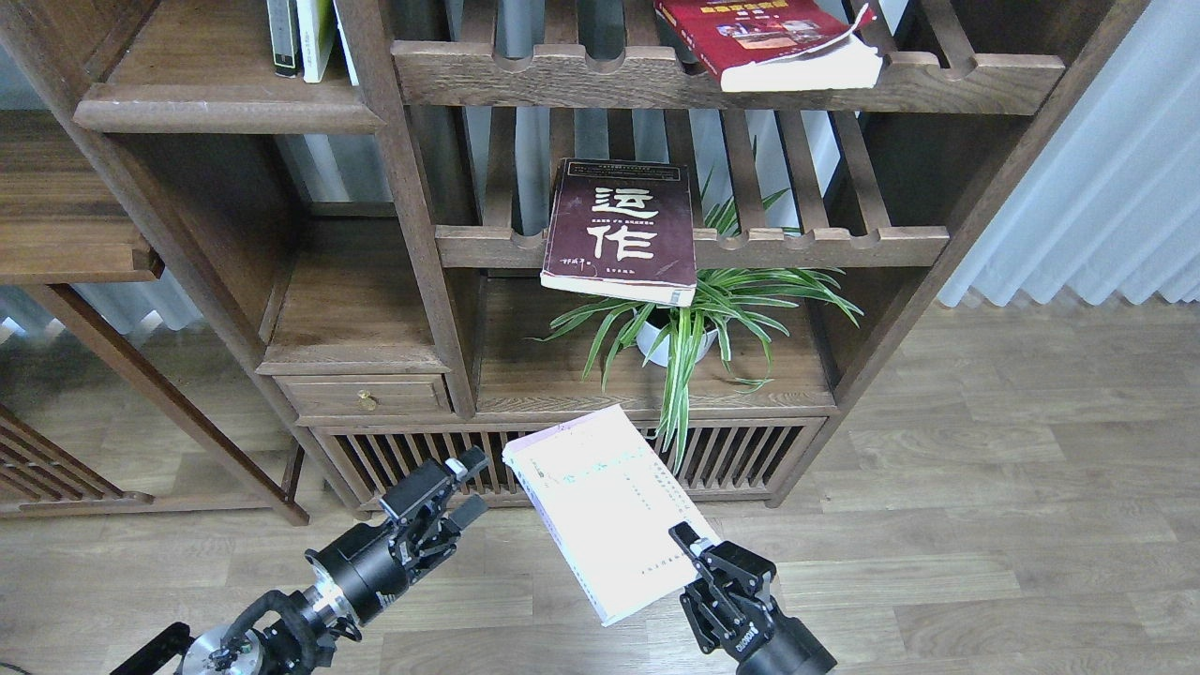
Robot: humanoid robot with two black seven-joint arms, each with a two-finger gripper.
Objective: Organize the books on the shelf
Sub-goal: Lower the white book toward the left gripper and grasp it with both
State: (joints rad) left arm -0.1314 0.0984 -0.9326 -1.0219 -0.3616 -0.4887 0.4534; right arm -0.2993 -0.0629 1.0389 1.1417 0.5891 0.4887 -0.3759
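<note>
While right gripper (pixel 692 542) clamps pale book (pixel 605 511), left gripper (pixel 466 487) gapes; maroon book (pixel 621 232) reads 运作.

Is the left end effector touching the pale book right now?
Apart. The head view shows a strip of floor and cabinet between the left end effector and the pale book; only the right end effector grips the book's lower corner.

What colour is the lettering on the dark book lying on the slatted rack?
White, on the dark maroon paperback book; head view shows it best.
</note>
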